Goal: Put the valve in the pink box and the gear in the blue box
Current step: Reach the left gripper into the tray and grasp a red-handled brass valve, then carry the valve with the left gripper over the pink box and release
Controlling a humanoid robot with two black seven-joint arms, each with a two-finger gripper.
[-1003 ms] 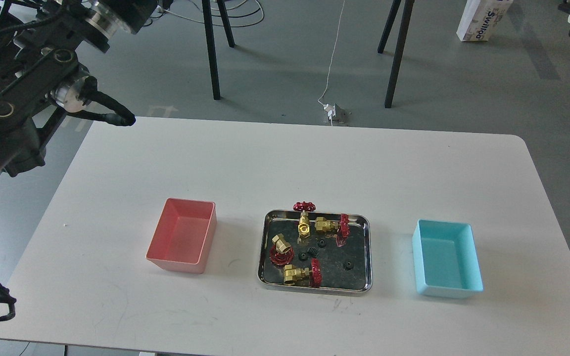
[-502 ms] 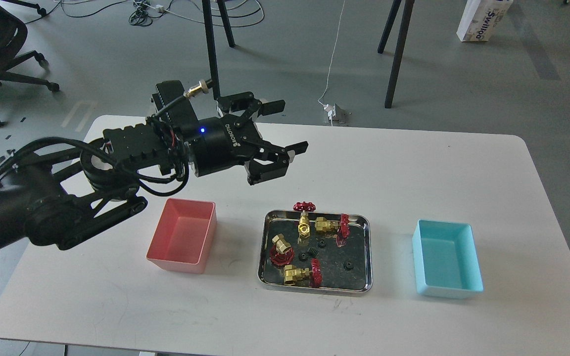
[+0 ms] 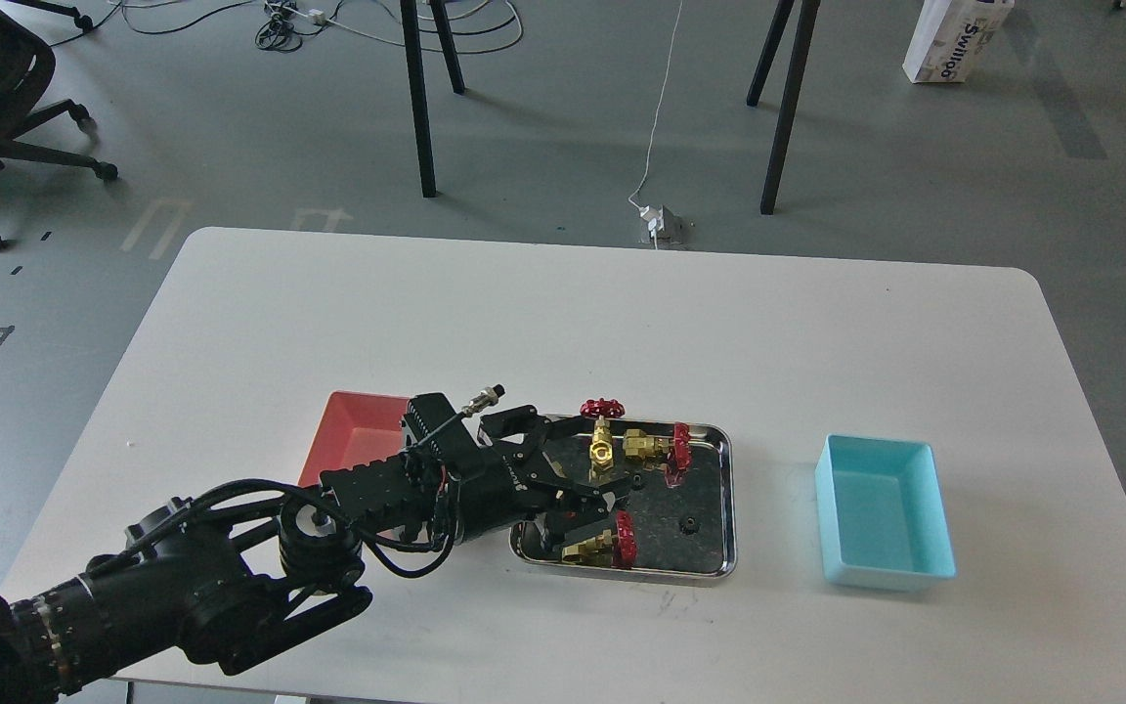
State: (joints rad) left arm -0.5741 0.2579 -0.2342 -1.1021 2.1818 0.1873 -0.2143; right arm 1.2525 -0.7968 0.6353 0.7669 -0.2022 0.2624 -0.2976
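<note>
My left gripper (image 3: 584,481) is down over the left part of the steel tray (image 3: 727,489), its jaws spread open. Three brass valves with red handwheels show in the tray: one upright at the back (image 3: 602,445), one lying at the back right (image 3: 651,447), one at the front (image 3: 598,544) just beside my lower finger. The fourth valve is hidden under the gripper. A small black gear (image 3: 688,525) lies in the tray's right part, and another (image 3: 637,481) sits by my fingertips. The pink box (image 3: 358,435) is partly covered by my arm. The blue box (image 3: 881,508) stands at the right, empty.
The white table's (image 3: 563,313) front edge runs just under my left arm. Chair and stand legs are on the floor beyond the far edge. The tip of the right gripper just shows at the top right corner.
My left arm swung from high at the left, down and across the table, onto the left part of the tray. The fourth valve is now covered. Boxes and tray have not moved.
</note>
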